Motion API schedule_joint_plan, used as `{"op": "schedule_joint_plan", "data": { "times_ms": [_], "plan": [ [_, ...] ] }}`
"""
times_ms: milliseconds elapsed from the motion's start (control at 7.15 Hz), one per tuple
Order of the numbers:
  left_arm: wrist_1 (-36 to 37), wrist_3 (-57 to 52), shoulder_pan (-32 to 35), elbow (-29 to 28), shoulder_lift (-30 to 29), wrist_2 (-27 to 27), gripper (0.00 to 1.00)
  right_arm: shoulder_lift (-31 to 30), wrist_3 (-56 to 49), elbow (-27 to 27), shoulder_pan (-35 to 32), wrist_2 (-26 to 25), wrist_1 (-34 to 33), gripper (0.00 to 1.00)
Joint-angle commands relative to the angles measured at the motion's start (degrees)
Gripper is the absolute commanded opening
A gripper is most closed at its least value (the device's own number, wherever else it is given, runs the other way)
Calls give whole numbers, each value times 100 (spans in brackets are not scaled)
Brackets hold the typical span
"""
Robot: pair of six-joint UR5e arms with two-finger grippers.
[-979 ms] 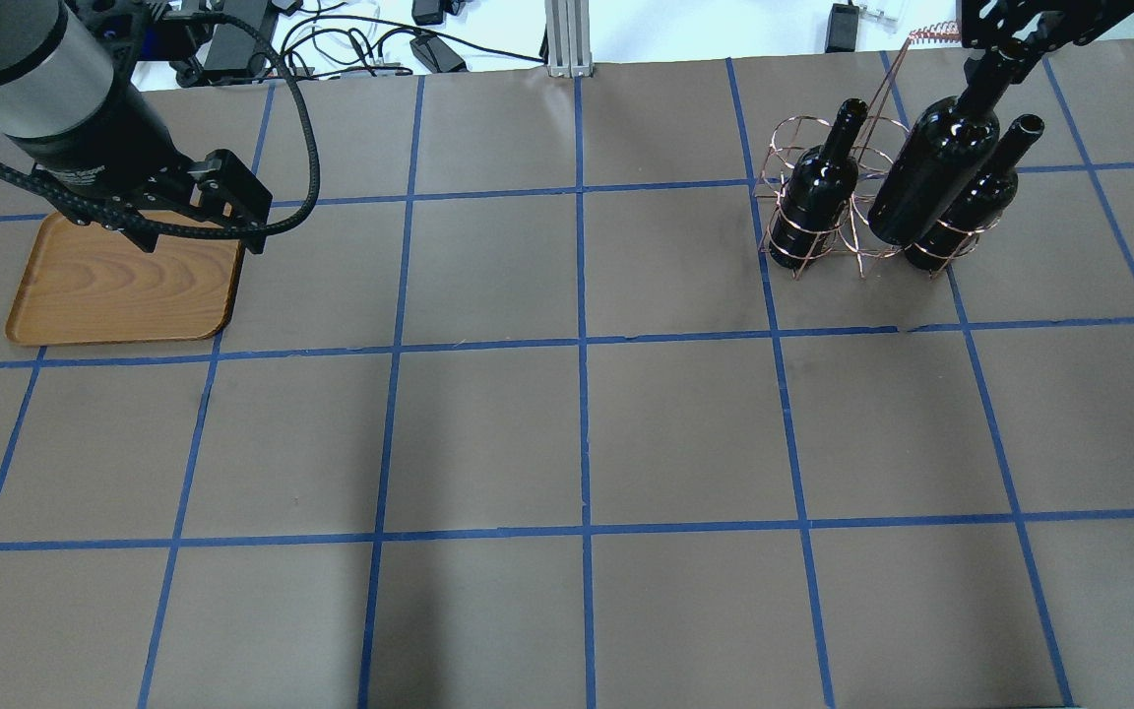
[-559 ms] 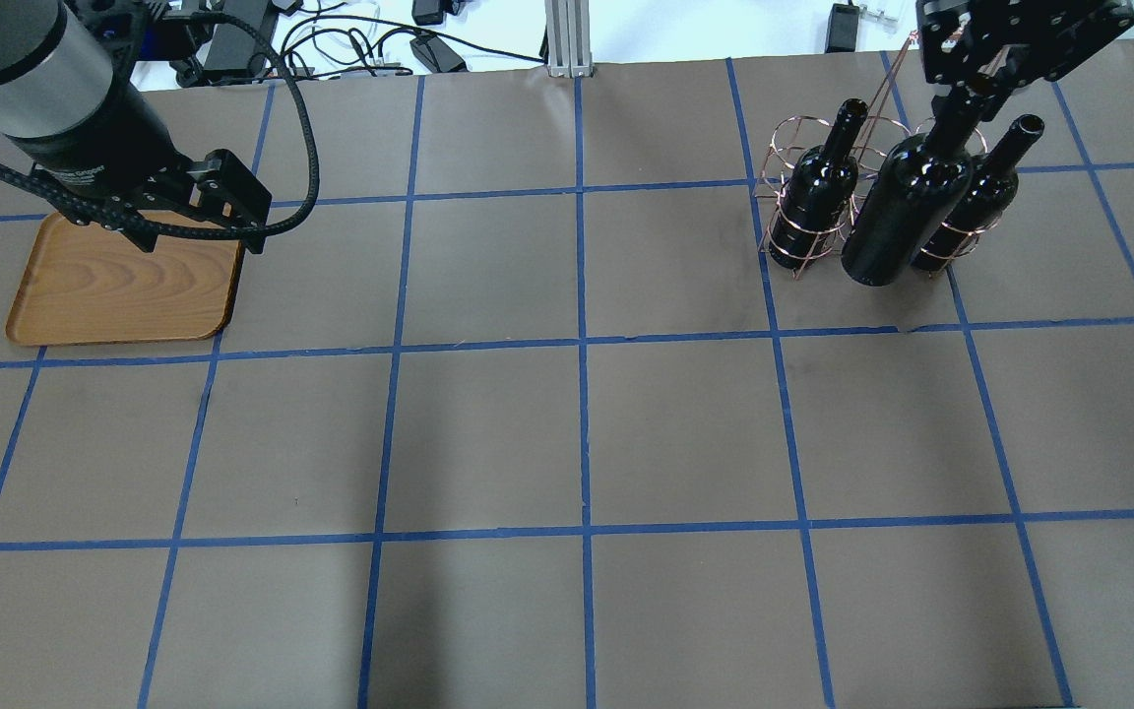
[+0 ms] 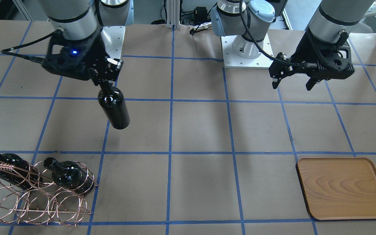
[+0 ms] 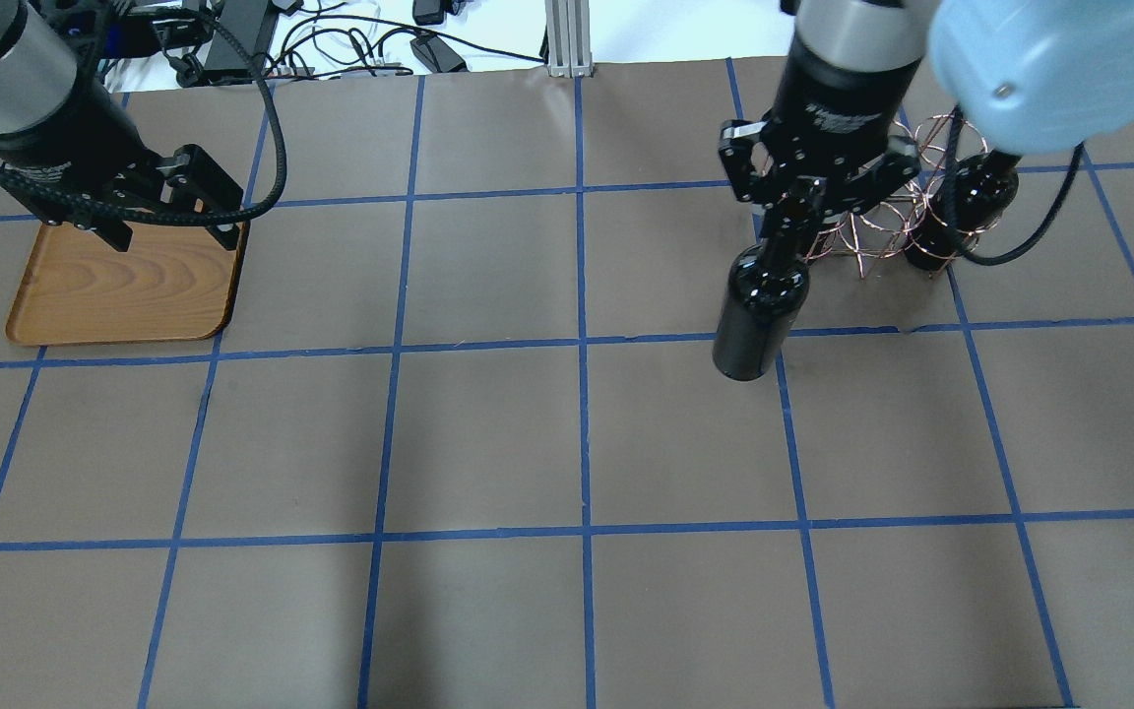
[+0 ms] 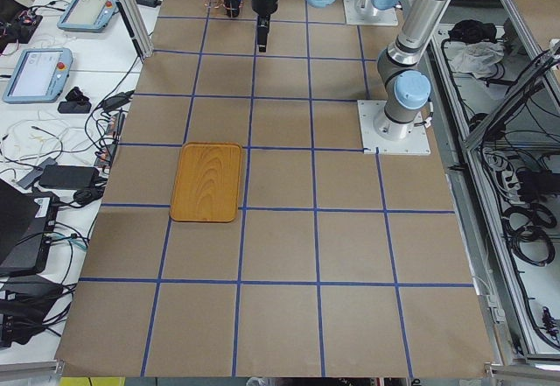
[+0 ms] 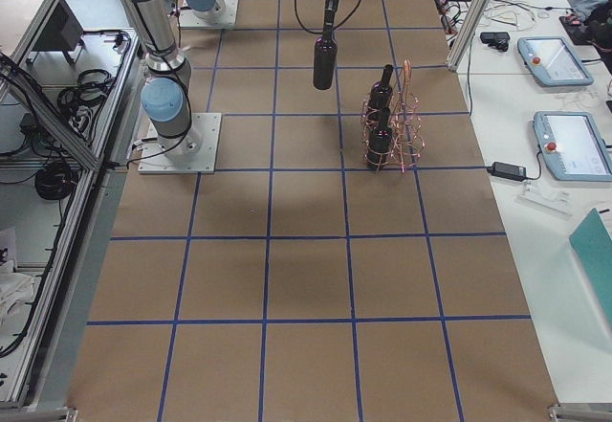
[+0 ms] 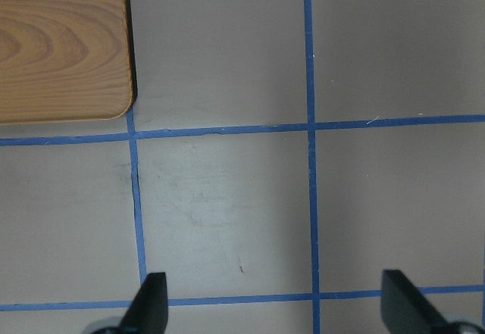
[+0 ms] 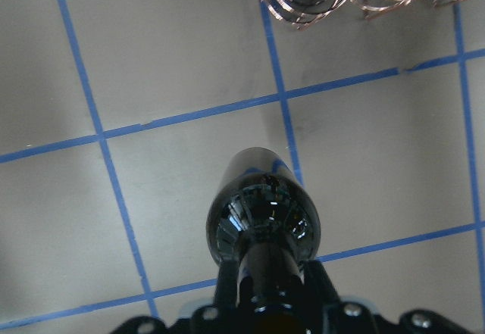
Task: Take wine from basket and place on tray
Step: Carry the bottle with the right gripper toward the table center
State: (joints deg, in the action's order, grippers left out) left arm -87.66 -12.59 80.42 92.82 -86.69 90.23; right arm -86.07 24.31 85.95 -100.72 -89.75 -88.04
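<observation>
Wine probably between basket and tray.

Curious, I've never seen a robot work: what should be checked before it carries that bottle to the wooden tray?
1. right gripper shut on the wine bottle's neck: ok
2. wine bottle clear of the basket: ok
3. tray bare: ok
4. two other bottles standing in the basket: ok
5. left gripper out of the way: cannot tell; it hangs open close by the tray
</observation>
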Motion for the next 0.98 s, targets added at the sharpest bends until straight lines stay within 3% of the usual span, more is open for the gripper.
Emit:
{"op": "schedule_joint_plan", "data": {
  "times_ms": [0, 420, 839],
  "plan": [
    [-75, -768, -358, 0, 3, 4, 100, 64, 1412, 447, -1016, 36, -380, 0],
    [-111, -1672, -912, 17, 3, 21, 100, 361, 2776, 686, -2002, 63, -1054, 0],
    [-111, -1984, -1292, 17, -50, -40, 100, 477, 2860, 721, -2224, 54, -1242, 0]
  ]
}}
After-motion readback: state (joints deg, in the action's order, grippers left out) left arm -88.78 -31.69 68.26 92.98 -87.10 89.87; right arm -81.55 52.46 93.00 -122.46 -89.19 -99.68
